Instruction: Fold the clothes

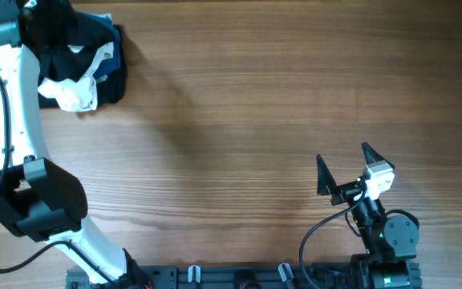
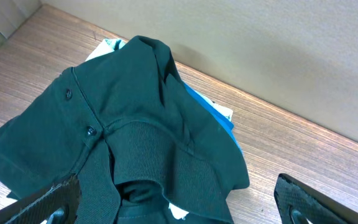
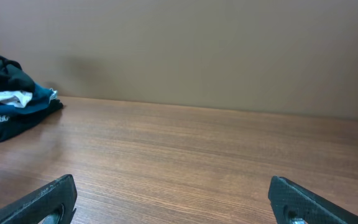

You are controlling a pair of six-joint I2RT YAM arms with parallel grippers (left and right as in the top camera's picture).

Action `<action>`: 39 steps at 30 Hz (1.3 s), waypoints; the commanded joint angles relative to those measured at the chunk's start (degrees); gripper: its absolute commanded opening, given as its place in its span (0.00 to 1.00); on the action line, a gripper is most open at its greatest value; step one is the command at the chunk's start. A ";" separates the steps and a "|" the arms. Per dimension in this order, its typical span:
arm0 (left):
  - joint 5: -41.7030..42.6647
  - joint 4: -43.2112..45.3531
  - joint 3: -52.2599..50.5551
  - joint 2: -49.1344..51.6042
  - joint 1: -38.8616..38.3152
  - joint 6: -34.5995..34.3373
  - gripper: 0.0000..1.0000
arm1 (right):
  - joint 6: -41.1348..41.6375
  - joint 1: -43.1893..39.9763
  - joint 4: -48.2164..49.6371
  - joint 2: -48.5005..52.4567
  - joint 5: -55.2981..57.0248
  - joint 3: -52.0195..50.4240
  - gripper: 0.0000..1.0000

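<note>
Overhead view: the clothes [image 1: 95, 56] are heaped at the far left corner of the table [image 1: 255, 96]. The left gripper [image 2: 179, 202] is held spread over the dark shirt [image 2: 148, 106]. The right gripper [image 1: 345, 160] is spread and empty, well apart. Limp, light fabric is expected, best pinched at the ribbed collar [image 2: 138, 146].

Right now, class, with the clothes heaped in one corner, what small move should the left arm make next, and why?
Probably lower the left gripper onto the dark shirt and close its jaws near the collar. They stand open just above it, the shirt tops the pile, and nothing is held; the right gripper is open too, far off.
</note>
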 commanded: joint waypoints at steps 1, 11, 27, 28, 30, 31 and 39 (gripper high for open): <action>-0.48 -1.38 -0.07 -5.66 -2.95 -0.72 1.00 | 0.13 -0.22 0.17 -0.13 -0.72 -0.13 1.00; 1.66 -0.35 -26.80 -35.30 -5.20 0.31 1.00 | 0.17 -0.22 0.15 -0.15 -0.72 -0.13 1.00; 6.54 29.94 -94.79 -99.51 -1.77 -2.78 1.00 | 0.17 -0.22 0.17 -0.13 -0.72 -0.13 1.00; 6.51 32.48 -96.61 -100.59 -1.77 -3.69 1.00 | 0.15 -0.22 0.15 -0.13 -0.72 -0.13 1.00; 6.54 37.38 -99.73 -102.03 -1.95 -4.66 1.00 | 0.15 -0.22 0.17 -0.13 -0.72 -0.13 1.00; 6.49 39.36 -100.98 -102.44 -2.54 -4.66 1.00 | 0.15 -0.22 0.15 -0.15 -0.72 -0.13 1.00; 4.33 42.16 -105.70 -111.25 -6.03 -4.61 1.00 | 0.17 -0.22 0.17 -0.13 -0.70 -0.13 1.00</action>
